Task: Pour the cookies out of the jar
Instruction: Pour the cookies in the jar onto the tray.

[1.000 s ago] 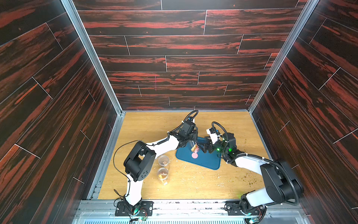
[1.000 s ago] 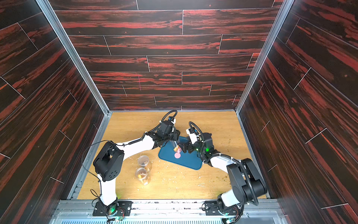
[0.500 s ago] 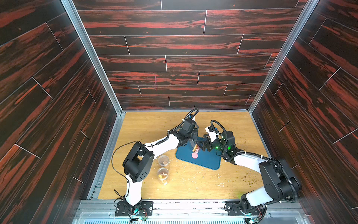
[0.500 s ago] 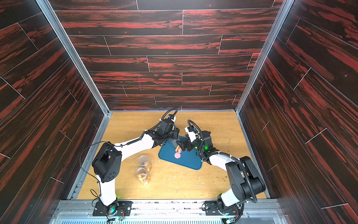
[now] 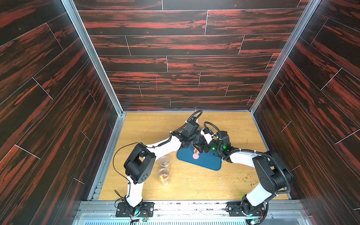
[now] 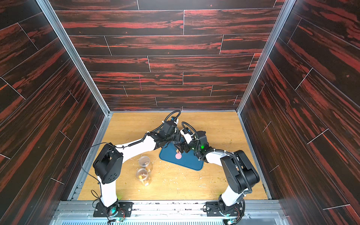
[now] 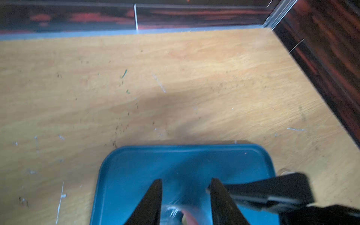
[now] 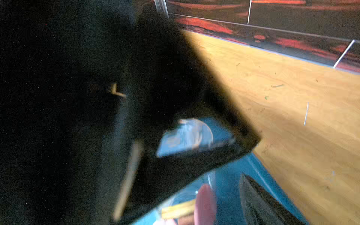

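Jar point(image 5: 195, 149) in left gripper point(image 7: 186, 180)

Both top views hang high over the robot's side of the worktop point(image 5: 148, 124), tilted steeply down toward the back wall point(image 5: 175, 64); they share almost everything, the blue tray point(image 5: 204, 162) near centre. The left wrist view rides low over the tray, peering out between the fingers of the left hand point(image 7: 186, 180), the jar point(image 7: 173, 211) blurred under the lens. The right wrist view sits closer still, half blocked by a dark shape point(image 8: 78, 116), facing across the tray's edge to that wall.
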`<action>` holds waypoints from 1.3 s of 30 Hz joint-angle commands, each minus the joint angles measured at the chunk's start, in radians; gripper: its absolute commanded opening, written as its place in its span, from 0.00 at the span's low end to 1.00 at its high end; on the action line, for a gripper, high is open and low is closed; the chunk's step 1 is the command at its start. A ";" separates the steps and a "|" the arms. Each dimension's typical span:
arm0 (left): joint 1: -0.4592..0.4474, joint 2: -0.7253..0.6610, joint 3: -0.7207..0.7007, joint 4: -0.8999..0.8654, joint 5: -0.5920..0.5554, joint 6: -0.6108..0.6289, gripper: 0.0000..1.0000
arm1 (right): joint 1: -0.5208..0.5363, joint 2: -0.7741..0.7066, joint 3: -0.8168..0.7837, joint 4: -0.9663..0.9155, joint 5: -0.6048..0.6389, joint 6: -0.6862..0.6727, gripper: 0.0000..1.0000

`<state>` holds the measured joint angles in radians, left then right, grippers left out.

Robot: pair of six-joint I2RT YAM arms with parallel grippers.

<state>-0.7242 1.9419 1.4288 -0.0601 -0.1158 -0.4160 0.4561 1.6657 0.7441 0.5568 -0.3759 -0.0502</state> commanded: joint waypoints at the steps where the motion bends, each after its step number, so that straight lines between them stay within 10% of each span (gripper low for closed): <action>1: 0.018 -0.068 -0.019 -0.010 -0.018 -0.018 0.46 | 0.009 0.045 0.034 0.008 0.020 -0.040 0.92; 30: 0.092 -0.162 -0.089 -0.050 -0.012 -0.060 0.47 | 0.025 0.077 0.066 0.095 0.020 0.030 0.50; 39: 0.126 -0.255 -0.158 -0.095 -0.001 -0.151 0.48 | 0.052 -0.053 -0.054 0.228 0.246 -0.041 0.50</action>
<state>-0.6079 1.7535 1.2953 -0.1246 -0.1219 -0.5144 0.4904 1.6909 0.7170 0.6819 -0.2207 -0.0456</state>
